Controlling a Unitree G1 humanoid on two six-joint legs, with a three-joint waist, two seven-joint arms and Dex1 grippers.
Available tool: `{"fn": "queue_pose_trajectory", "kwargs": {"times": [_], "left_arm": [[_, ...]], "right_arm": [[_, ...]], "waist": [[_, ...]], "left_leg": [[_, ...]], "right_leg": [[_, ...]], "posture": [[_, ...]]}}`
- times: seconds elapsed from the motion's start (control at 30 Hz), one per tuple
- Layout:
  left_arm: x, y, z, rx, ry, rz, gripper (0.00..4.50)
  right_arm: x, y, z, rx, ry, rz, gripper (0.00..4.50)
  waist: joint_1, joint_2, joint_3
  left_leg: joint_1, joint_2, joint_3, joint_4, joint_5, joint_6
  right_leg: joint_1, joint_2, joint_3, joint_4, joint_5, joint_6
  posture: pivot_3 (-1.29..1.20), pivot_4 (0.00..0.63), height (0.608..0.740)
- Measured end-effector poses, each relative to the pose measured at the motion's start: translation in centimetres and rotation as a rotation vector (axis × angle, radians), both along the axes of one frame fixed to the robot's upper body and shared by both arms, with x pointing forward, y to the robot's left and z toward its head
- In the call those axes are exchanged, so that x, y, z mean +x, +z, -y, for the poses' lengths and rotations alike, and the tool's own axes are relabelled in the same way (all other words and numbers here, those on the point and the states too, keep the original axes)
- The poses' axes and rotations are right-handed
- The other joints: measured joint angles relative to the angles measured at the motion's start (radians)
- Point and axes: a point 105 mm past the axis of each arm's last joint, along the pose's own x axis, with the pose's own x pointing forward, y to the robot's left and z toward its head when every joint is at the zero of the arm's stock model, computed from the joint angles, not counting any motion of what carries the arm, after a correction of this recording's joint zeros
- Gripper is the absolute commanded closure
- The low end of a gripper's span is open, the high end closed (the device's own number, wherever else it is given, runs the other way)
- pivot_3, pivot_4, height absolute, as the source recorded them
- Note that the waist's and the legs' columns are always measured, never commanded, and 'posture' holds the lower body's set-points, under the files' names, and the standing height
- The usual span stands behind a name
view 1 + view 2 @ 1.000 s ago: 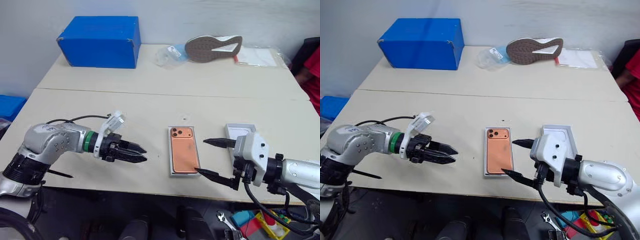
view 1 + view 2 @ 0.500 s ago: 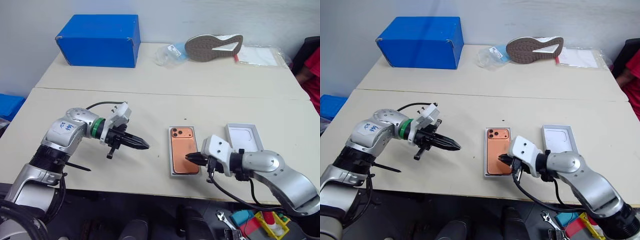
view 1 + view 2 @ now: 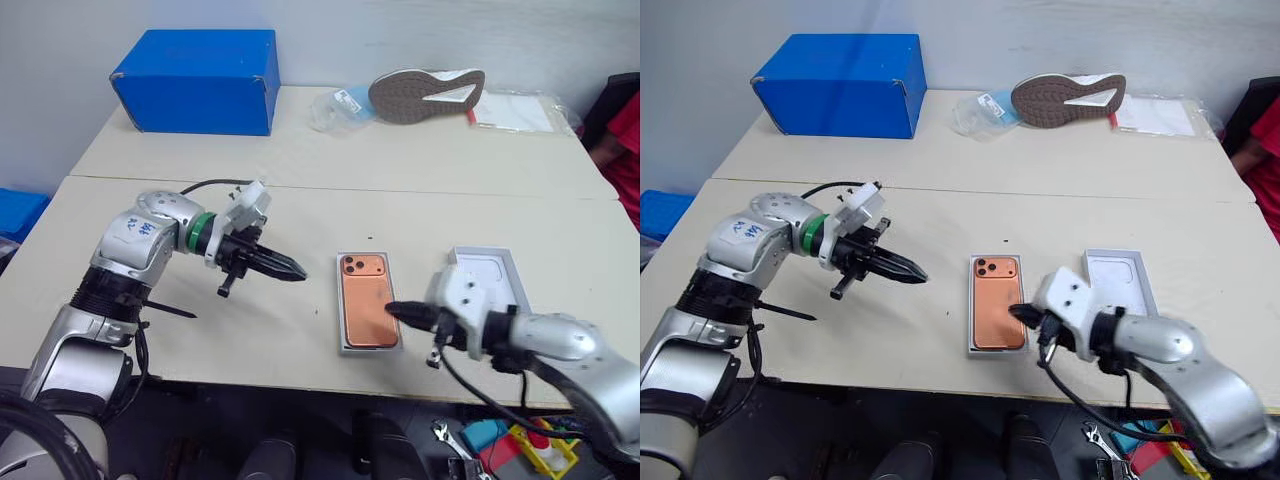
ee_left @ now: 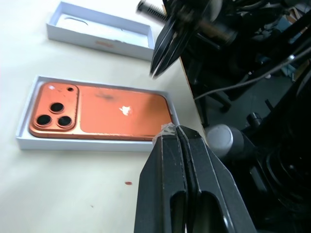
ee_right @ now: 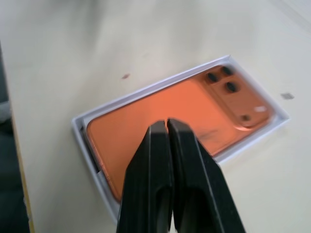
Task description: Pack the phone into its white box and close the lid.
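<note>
Two tables are being used, a blue box lying at the far one's back. Nearer, the lid is lying (inside up) just beside the white box, where the phone is lying. Nothing is being gripped: the left gripper and right gripper are being kept closed.

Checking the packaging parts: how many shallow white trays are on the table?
2: the white box holding the orange phone near the front edge, and the open white lid just right of it.
</note>
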Motion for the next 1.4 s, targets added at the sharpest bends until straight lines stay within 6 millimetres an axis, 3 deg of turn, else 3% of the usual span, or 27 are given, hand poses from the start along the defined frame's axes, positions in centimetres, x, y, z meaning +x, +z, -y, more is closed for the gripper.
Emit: {"fn": "queue_pose_trajectory", "kwargs": {"times": [0.07,0.17,0.33,0.43,0.53,0.73,0.93,1.03,1.13,1.4], "left_arm": [[0.4,0.2,-0.1,-0.011,0.013,-0.008,3.60],[0.5,0.6,0.0,-0.019,0.007,0.030,2.67],[0.4,0.8,0.3,-0.016,-0.026,0.117,0.99],[0.3,0.2,0.1,-0.020,-0.029,0.147,0.06],[0.3,-0.4,-0.1,-0.002,-0.026,0.163,0.00],[-0.1,-0.2,-0.2,0.000,-0.032,0.190,0.00],[-0.2,-0.2,-0.2,0.007,-0.021,0.208,0.00],[-0.5,-0.4,-0.4,0.007,-0.009,0.211,0.00],[-0.5,-0.5,-0.7,0.017,0.005,0.215,0.00],[-0.6,-1.2,-0.9,0.038,0.018,0.212,0.00]], "right_arm": [[-0.3,0.7,1.5,0.017,-0.097,-0.023,4.50],[-0.6,1.2,3.6,0.039,-0.246,-0.056,3.90],[-0.7,0.1,5.4,0.107,-0.430,-0.134,2.12],[0.2,-0.9,6.3,0.177,-0.548,-0.179,1.10],[1.6,-1.3,7.2,0.216,-0.640,-0.190,0.03],[3.8,-3.9,8.1,0.224,-0.761,-0.275,0.03],[5.4,-4.7,7.5,0.208,-0.761,-0.284,0.03],[7.5,-5.3,7.1,0.205,-0.779,-0.272,0.68],[8.1,-5.4,7.1,0.205,-0.801,-0.256,1.60],[7.8,-5.6,6.3,0.176,-0.795,-0.256,4.39]], "waist": [[0.000,0.000,0.000],[-0.001,0.000,0.000],[-0.003,0.000,0.000],[-0.005,0.000,0.000],[-0.004,0.000,0.000],[-0.005,0.000,0.000],[-0.006,0.000,0.000],[-0.011,0.000,0.000],[-0.011,0.000,0.000],[-0.011,0.000,0.000]], "left_leg": [[0.000,0.000,0.000,0.000,0.000,0.000],[0.000,0.000,0.000,0.000,0.000,0.000],[0.001,0.000,0.001,0.000,0.000,0.000],[0.001,0.000,0.003,0.000,0.000,0.000],[0.001,0.000,0.003,0.000,0.000,0.000],[0.001,0.000,0.003,0.000,0.000,0.000],[0.001,0.000,0.004,0.000,0.000,0.000],[0.002,0.000,0.004,0.000,0.000,0.000],[0.002,0.000,0.004,0.000,0.000,0.000],[0.002,0.000,0.004,0.000,0.000,0.000]], "right_leg": [[0.000,0.000,0.000,0.000,0.000,0.000],[0.000,0.000,0.001,0.000,0.000,0.000],[0.000,0.000,0.001,0.002,0.000,0.000],[-0.001,0.000,0.003,0.003,0.000,0.000],[-0.001,0.000,0.003,0.004,0.000,0.000],[-0.002,0.000,0.003,0.004,0.000,0.000],[-0.002,0.000,0.003,0.004,0.000,0.000],[-0.003,0.000,0.003,0.005,0.000,0.000],[-0.003,0.000,0.003,0.005,0.000,0.000],[-0.002,0.001,0.003,0.005,0.000,0.000]], "posture": [[0.00,0.150,0.740],[0.00,0.150,0.740],[0.00,0.150,0.740],[0.00,0.150,0.740],[0.00,0.150,0.740],[0.00,0.150,0.740],[0.00,0.150,0.740],[0.00,0.150,0.740],[0.00,0.150,0.740],[0.00,0.150,0.740]]}}
